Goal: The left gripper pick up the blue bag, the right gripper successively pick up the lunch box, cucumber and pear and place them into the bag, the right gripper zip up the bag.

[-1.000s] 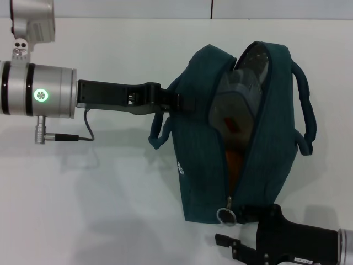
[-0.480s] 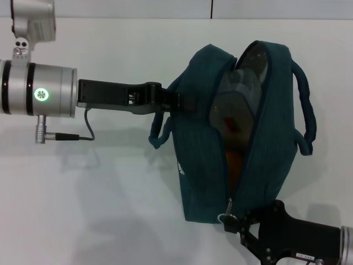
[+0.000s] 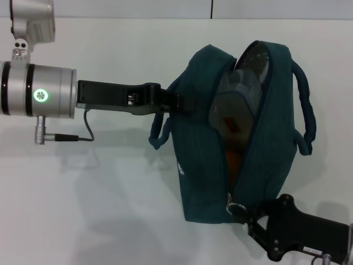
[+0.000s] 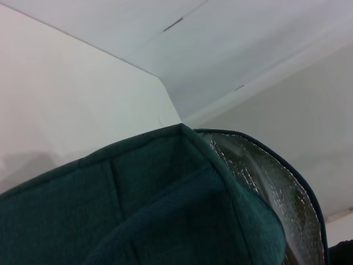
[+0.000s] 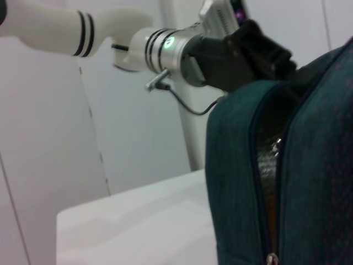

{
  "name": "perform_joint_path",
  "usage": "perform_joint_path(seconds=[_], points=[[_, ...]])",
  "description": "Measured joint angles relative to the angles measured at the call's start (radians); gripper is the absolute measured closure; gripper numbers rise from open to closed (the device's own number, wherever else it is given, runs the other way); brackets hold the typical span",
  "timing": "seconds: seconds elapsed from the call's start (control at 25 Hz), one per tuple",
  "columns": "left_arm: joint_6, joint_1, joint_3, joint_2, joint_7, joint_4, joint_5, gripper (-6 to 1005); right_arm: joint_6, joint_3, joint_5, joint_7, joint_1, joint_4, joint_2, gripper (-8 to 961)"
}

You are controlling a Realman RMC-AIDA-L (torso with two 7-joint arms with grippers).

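While the blue bag (image 3: 237, 138) stands on the white desk (image 3: 99, 182) with its top seam gaping, the left end effector (image 3: 179, 103) reaches in from the robot's left and is closed on the bag's near-side loop handle (image 3: 160, 132), where that handle meets the bag's upper wall. The bag's mouth runs as a long slit from its far top corner down to its near bottom corner, showing silver foil lining (image 4: 276, 187). Inside, the lunch box (image 3: 237, 105) sits upright in the upper part of the opening, its red label facing out, and an orange patch of the pear (image 3: 234, 163) shows lower in the slit. The cucumber cannot be made out. At the near bottom end of the zipper, the right end effector (image 3: 245, 212) is pressed against the bag by the ring zipper pull (image 3: 236, 207); its fingers are drawn together at the ring, and they grip it.
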State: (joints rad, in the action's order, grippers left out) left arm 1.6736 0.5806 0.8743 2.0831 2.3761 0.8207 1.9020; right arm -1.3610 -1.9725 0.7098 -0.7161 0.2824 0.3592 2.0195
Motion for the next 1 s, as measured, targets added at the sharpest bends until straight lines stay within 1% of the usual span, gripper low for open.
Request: perform_joint_path(seconds=[0.16,0.32,0.48,0.76,1.0], points=[[0.000,-0.001,-0.002,0.000,0.000,0.000,0.000,947,-0.074,0.015,-0.025,0.007,-0.007,-0.042,-0.005,949],[0.000,-0.002,-0.002,0.000,0.000,0.000,0.000,947,-0.201,0.093,-0.026,0.012,-0.009,-0.126,-0.006,949],[-0.001,-0.001,-0.003,0.000,-0.009,0.000,0.000,946,-0.269,0.147,-0.026,0.013,-0.009,-0.148,-0.007,949],[0.011,0.002,0.004,0.000,-0.060,-0.009,-0.012,946,-0.281,0.156,-0.025,0.008,0.013,-0.139,-0.005,949],[0.003,-0.004,-0.019,-0.004,-0.097,-0.021,-0.033,945,-0.281,0.153,-0.025,0.007,0.017,-0.138,-0.004,949]])
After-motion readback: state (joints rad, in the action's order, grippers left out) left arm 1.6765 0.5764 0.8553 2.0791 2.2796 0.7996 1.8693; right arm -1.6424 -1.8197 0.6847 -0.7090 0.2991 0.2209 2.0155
